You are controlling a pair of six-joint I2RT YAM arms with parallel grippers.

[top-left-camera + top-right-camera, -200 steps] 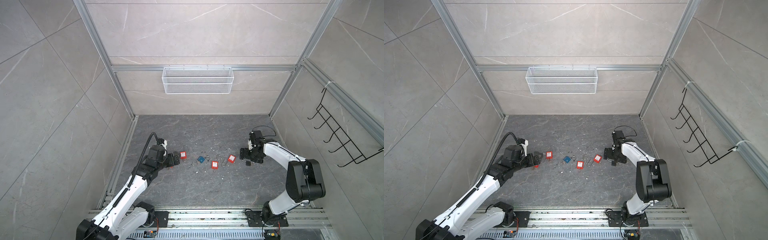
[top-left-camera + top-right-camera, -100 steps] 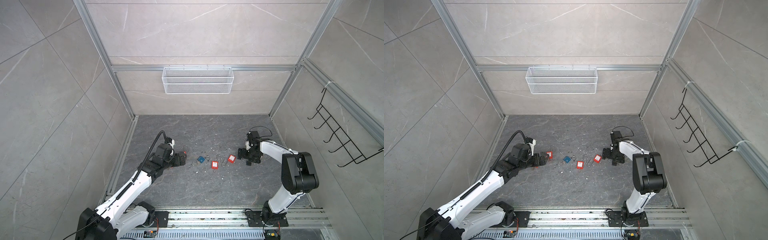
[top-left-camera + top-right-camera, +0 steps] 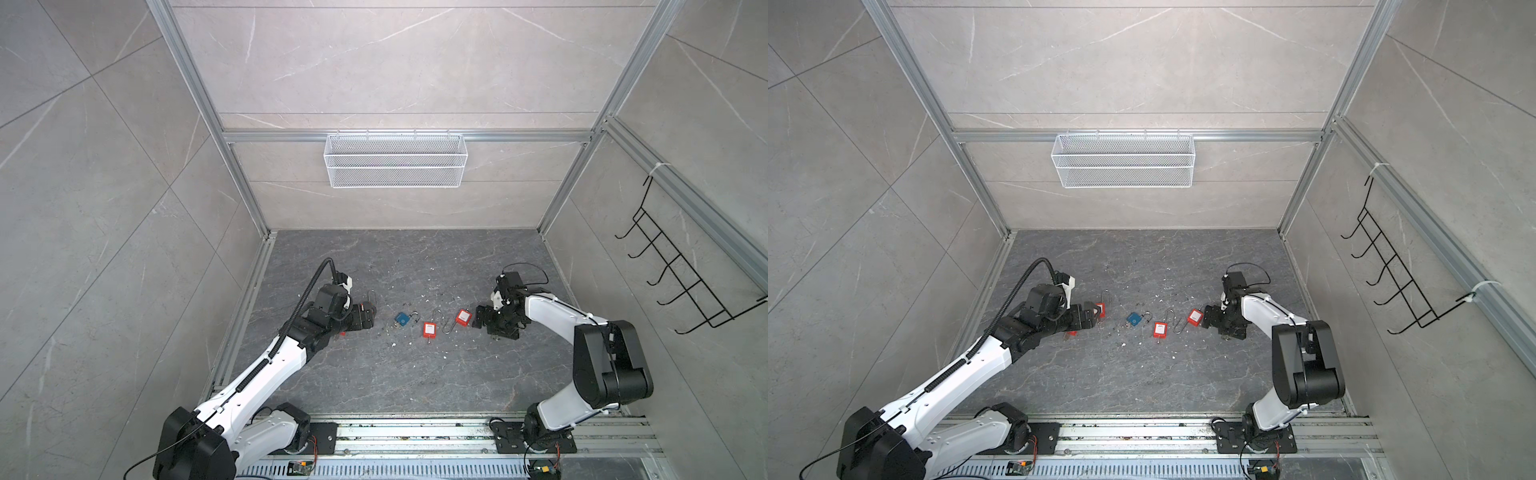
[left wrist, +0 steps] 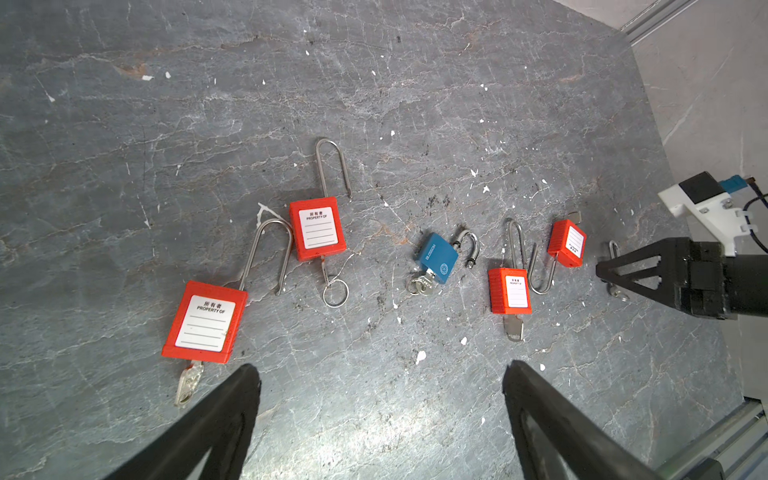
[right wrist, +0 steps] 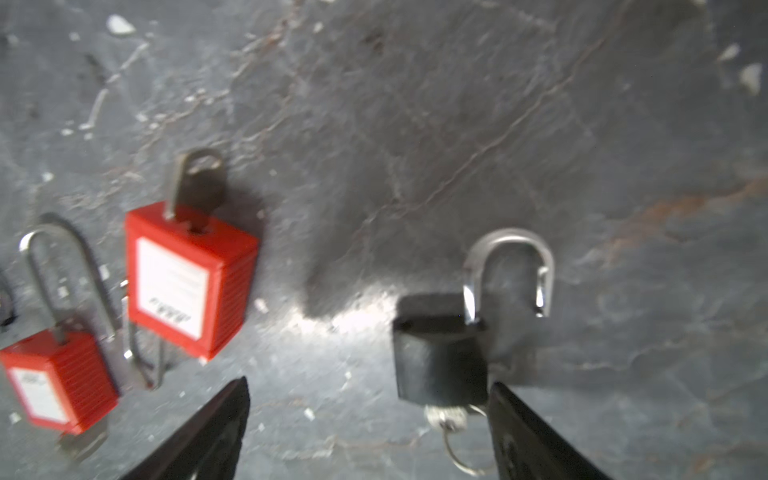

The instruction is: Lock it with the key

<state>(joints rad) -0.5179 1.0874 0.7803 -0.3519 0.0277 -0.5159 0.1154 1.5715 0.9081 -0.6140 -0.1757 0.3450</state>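
Several red padlocks [image 4: 203, 322] [image 4: 318, 228] [image 4: 509, 291] [image 4: 567, 243] and a blue one [image 4: 436, 257] lie on the slate floor with shackles open and keys in their bases. In both top views they form a row [image 3: 430, 329] [image 3: 1160, 329] between the arms. A black padlock [image 5: 440, 353], shackle open, with a key [image 5: 442, 415] on a ring, lies just ahead of my right gripper [image 5: 370, 384], close to one finger. That gripper [image 3: 478, 318] is open. My left gripper [image 4: 381, 370] [image 3: 371, 318] is open over bare floor beside the nearest red padlock.
White chips litter the slate floor [image 3: 415, 374]. A white wire basket [image 3: 395, 160] hangs on the back wall and a black hook rack [image 3: 673, 274] on the right wall. Aluminium rails [image 3: 249, 307] edge the floor.
My left arm has reached further right over the leftmost red padlocks. My right gripper has shifted slightly left and nearer the front, toward the padlock row.
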